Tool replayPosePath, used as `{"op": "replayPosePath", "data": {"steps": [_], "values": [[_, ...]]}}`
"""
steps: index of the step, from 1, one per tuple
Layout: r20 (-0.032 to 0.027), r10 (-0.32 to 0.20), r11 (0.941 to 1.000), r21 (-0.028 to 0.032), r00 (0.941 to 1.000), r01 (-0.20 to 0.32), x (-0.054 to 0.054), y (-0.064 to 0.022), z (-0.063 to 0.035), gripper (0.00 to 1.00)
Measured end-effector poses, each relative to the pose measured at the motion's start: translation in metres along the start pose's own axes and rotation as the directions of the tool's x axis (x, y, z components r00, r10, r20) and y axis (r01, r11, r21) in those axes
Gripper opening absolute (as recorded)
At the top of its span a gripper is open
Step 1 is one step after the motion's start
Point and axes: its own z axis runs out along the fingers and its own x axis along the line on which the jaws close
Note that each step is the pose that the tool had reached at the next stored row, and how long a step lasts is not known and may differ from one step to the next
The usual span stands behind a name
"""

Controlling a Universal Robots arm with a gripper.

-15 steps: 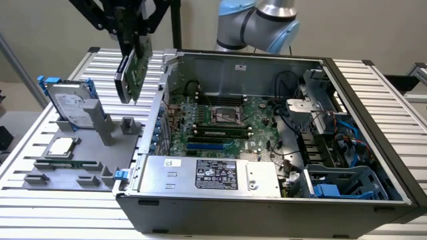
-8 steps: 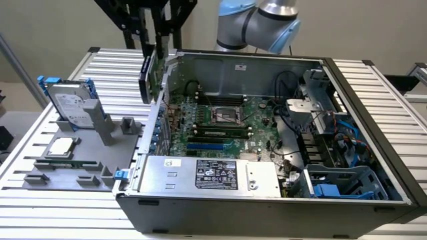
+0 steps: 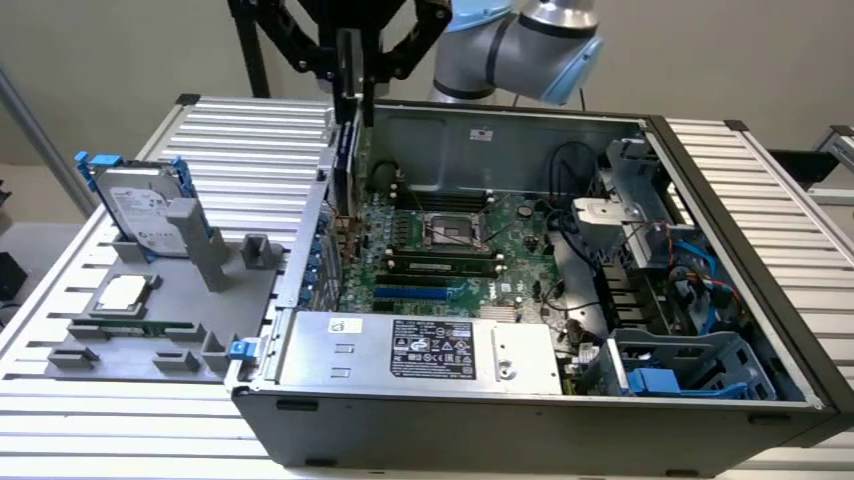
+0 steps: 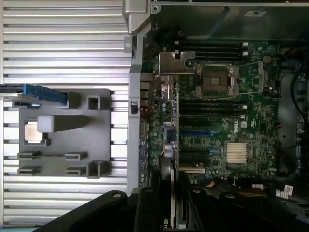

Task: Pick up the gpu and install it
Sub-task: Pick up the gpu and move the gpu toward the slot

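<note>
Green along its lower edge and dark on its face, the gpu (image 3: 350,100) hangs edge-on and upright. It is a thin flat card that reads as little more than a line from either camera. The gripper (image 3: 352,72) has its fingers closed on the card's upper part, one on each face. The card is above the motherboard (image 3: 454,240), over the board's side nearest the case wall (image 3: 320,235), and touches nothing below.

The main risk I see is alignment. The card's contact edge has to meet a long slot (image 4: 195,133) on the motherboard squarely, and I cannot tell which slot it is lined up with. A small twist or tilt in the grip could land the edge beside the slot and press on nearby parts. The metal end of the card also has to pass close to the case wall, where it could catch and lever the card out of the fingers. Held only by its thin faces, the card could slip if it is pushed down against resistance.
</note>
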Motion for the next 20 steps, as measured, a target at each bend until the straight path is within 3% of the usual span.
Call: {"op": "replayPosePath", "data": {"steps": [13,15,20], "values": [[0.0001,0.0,1.0,0.0076,1.0,0.0,-0.059,0.0088,0.0232,0.0],[0.0,0.0,1.0,0.0083,1.0,0.0,-0.073,0.0122,0.0286,0.0],[0.0001,0.0,1.0,0.0082,1.0,0.0,-0.084,0.0154,0.0377,0.0]]}}
